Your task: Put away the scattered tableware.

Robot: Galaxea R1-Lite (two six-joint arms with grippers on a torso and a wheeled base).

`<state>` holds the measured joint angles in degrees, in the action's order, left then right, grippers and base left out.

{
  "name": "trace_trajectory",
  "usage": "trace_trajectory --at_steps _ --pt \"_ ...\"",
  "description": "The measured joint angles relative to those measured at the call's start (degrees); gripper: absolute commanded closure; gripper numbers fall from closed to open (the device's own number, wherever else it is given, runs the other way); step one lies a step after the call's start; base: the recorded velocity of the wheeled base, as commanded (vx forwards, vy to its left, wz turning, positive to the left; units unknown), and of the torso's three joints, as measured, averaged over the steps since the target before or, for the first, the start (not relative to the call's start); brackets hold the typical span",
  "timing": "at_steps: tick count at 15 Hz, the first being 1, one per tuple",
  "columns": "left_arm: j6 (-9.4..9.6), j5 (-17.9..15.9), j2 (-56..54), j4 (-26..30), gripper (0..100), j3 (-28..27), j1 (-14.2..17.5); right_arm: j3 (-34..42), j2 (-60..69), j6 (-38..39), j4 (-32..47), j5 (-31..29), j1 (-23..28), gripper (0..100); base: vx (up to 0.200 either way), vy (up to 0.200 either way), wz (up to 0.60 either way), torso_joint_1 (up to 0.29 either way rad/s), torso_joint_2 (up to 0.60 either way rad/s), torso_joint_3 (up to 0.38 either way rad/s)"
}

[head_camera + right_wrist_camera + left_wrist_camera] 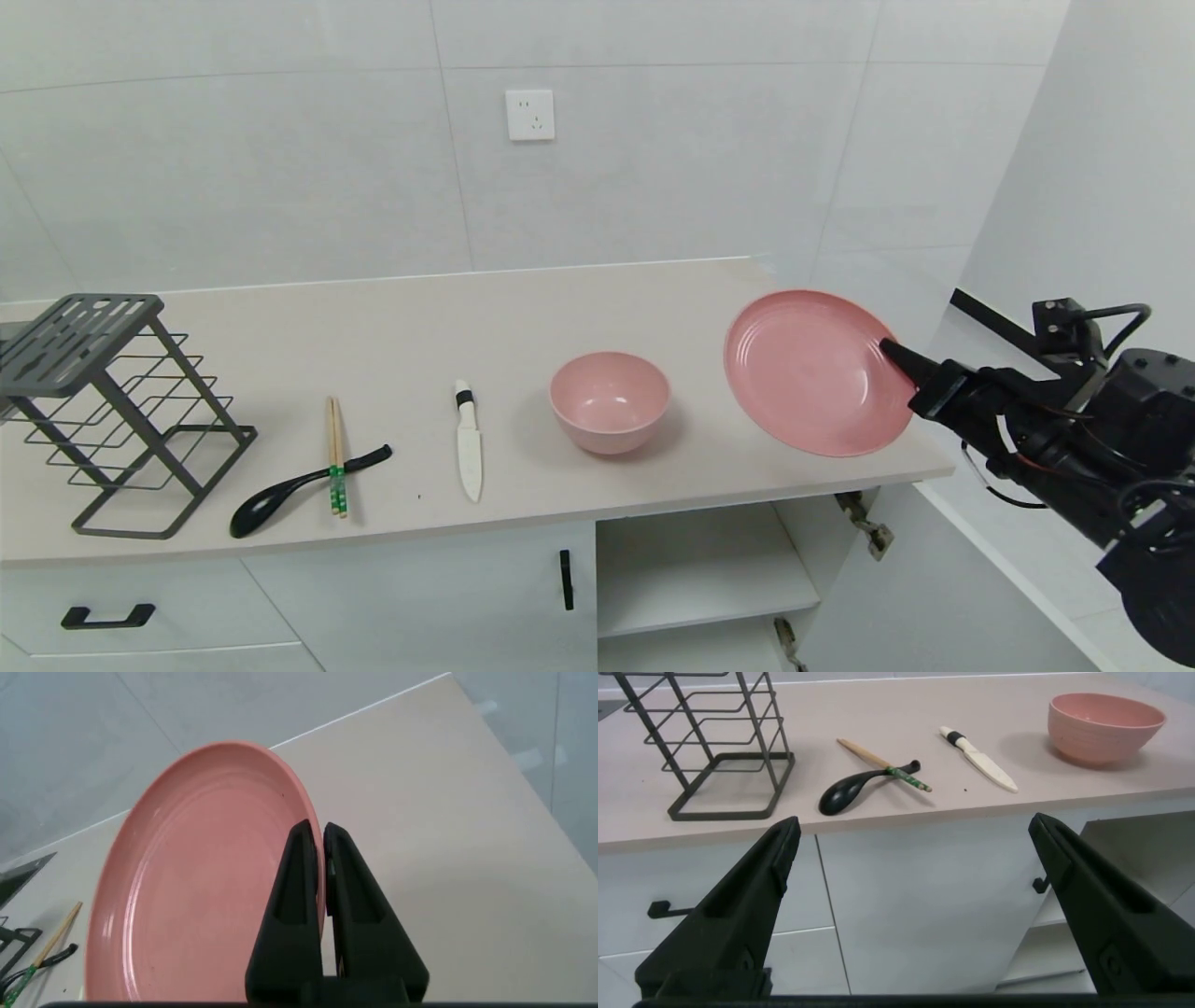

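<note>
Rack [79,341] sits at the bench's [523,308] left end, pink bowl [609,401] upright mid-bench. Pink plate [812,373], ringed ridges inside, is tilted up over the right end, rim pinched tight by the right hand [896,359]. Left hand [915,826] is spread wide, held higher than the bench top.

The dish rack [84,331] is running off the head view's left edge, and the left wrist view is cropping its top. Beside the dish rack, the chopsticks [334,448] are covering part of the black spoon [254,511]; far from it, the right gripper [887,347] is hiding some rim of the pink plate [803,373]
</note>
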<state>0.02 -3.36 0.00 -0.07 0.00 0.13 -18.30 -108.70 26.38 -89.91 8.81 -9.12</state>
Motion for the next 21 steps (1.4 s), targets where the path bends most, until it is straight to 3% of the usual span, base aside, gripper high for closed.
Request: trace_trajectory --at_steps 4,6,7,8,10,11,12,14,16,18,21 --pt "0.71 -0.35 0.0 -0.06 0 0.0 -0.02 1.93 2.43 -1.21 -0.04 0.11 0.3 100 0.0 0.0 0.0 0.0 0.0 0.0" --pt "2.99 -2.32 0.0 -0.33 0 0.0 -0.06 2.36 3.22 -2.24 -0.04 0.11 0.66 100 0.0 0.0 0.0 0.0 0.0 0.0" --pt "5.17 -2.97 0.0 -0.83 0 0.0 -0.06 2.47 3.55 -2.93 -0.04 0.1 0.77 100 0.0 0.0 0.0 0.0 0.0 0.0" --pt "5.8 -3.04 0.0 -4.22 0 -0.1 -0.06 2.86 3.88 -3.52 -0.04 0.07 0.83 100 0.0 0.0 0.0 0.0 0.0 0.0" --pt "6.1 -3.08 0.02 -16.15 0 -2.23 -0.04 3.43 4.71 -3.72 -0.04 0.11 0.8 100 0.0 0.0 0.0 0.0 0.0 0.0" --pt "5.89 -3.5 0.05 -15.54 0 -2.97 -0.02 3.52 5.01 -3.69 -0.01 0.1 0.89 100 0.0 0.0 0.0 0.0 0.0 0.0" --pt "4.46 -4.4 0.3 -12.64 0 -3.96 -0.13 3.56 5.32 -3.67 -0.04 0.11 1.16 100 0.0 0.0 0.0 0.0 0.0 0.0" --pt "-0.43 -6.1 2.43 -8.29 0 -7.85 -0.66 3.64 5.92 -4.24 -0.04 0.11 2.16 100 0.0 0.0 0.0 0.0 0.0 0.0" --pt "-3.44 -6.92 6.69 -6.16 0 -11.93 -0.98 4.19 7.22 -4.62 -0.01 0.16 2.78 100 0.0 0.0 0.0 0.0 0.0 0.0" --pt "-5.66 -9.11 13.3 -5.61 0 -15.76 -1.29 4.79 8.87 -4.79 -0.01 1.15 3.01 100 0.0 0.0 0.0 0.0 0.0 0.0" --pt "-7.08 -12.07 25.65 -5.45 0 -20.05 -2.06 5.13 10.64 -4.79 -0.04 1.52 3.52 100 0.0 0.0 0.0 0.0 0.0 0.0"
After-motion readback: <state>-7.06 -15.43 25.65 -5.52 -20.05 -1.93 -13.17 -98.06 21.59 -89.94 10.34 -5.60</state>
